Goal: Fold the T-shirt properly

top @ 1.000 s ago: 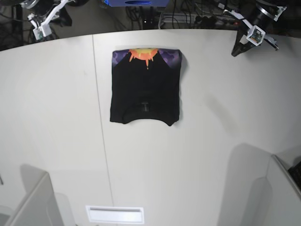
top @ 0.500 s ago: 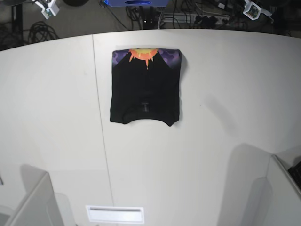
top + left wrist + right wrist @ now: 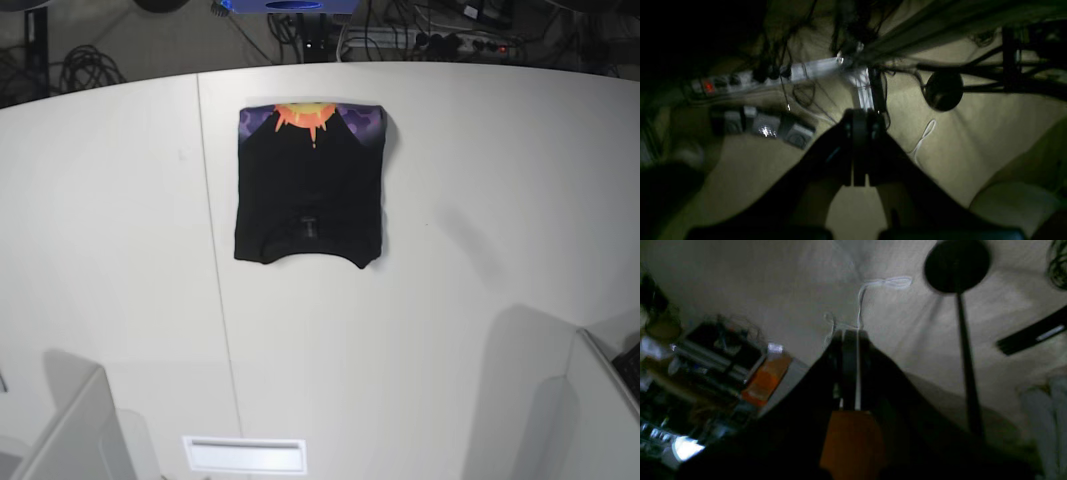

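The black T-shirt (image 3: 310, 185) lies folded into a compact rectangle on the white table (image 3: 450, 200), with its orange sun print on purple showing along the far edge. Neither arm appears in the base view. In the left wrist view, my left gripper (image 3: 859, 116) is shut with nothing in it, pointing at the floor and cables behind the table. The right wrist view shows my right gripper (image 3: 849, 335) shut and empty too, over a pale floor. The T-shirt is out of both wrist views.
A power strip (image 3: 750, 75) with cables and black stand bases (image 3: 943, 90) lie on the floor past the table. Grey partitions (image 3: 70, 430) rise at the near corners, and a white slot plate (image 3: 245, 455) sits at the near edge.
Both arms have pulled back out of the base view, where they hung at the far corners a second ago. The T-shirt has not moved.
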Controlling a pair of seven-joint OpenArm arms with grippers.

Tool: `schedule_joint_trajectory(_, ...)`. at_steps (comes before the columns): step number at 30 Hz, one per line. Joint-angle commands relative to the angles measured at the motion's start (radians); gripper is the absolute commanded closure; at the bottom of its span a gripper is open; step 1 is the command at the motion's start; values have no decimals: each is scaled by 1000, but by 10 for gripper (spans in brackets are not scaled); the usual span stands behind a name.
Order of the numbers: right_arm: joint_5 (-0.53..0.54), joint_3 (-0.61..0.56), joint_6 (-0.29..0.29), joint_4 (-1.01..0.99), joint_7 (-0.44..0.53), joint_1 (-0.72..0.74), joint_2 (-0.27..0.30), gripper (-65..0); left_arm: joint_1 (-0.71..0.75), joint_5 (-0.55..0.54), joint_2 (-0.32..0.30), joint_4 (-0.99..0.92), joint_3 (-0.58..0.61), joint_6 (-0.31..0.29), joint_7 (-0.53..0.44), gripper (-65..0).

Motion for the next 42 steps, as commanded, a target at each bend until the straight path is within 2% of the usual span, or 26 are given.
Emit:
schedule_joint_trajectory(1, 0, -15, 1, -43, -2, 19, 10, 0, -7, -6, -5, -50, 0, -9, -11, 0)
schedule_joint_trajectory(4, 0, -78, 1, -215, 27, 129, 10, 0, -95, -6, 2, -199, -1, -9, -11, 0)
schedule_joint_trajectory(8, 2, -153, 1, -497, 196, 263, -2, 0, -196, -10, 8, -340, -10, -9, -11, 0)
schedule_joint_trajectory(14, 2, -259, 1, -892, 411, 432, -94, 0, -379, 8, 7, -596, 2, -9, -18, 0)
schedule_joint_trajectory(17, 2, -274, 1, -1102, 563, 511, -137, 0, -507, 102, 7, -783, 2, -9, -21, 0)
schedule_joint_trajectory(20, 2, -274, -3, -1284, 747, 574, -185, 0, -632, 252, 7, -952, 2, -9, -21, 0)
schedule_joint_trajectory(24, 3, -274, -5, -1404, 928, 619, -231, 0, -699, 395, 10, -993, -1, -9, -22, 0)
schedule_joint_trajectory(27, 3, -272, -5, -1416, 956, 637, -255, 0, -738, 427, 28, -993, 0, -2, -24, 0)
schedule_joint_trajectory(30, 3, -272, -5, -1416, 959, 643, -272, 0, -764, 442, 42, -993, 0, 41, -24, 0)
schedule_joint_trajectory(35, 3, -272, -5, -1416, 959, 640, -277, 0, -790, 432, 48, -995, 0, 78, -24, 0)
schedule_joint_trajectory(37, 3, -271, -5, -1416, 960, 639, -277, 0, -793, 432, 68, -995, 0, 98, -24, 0)
schedule_joint_trajectory(42, 3, -101, -5, -1409, 960, 639, -275, 0, -790, 430, 91, -995, -3, 138, -24, 0)
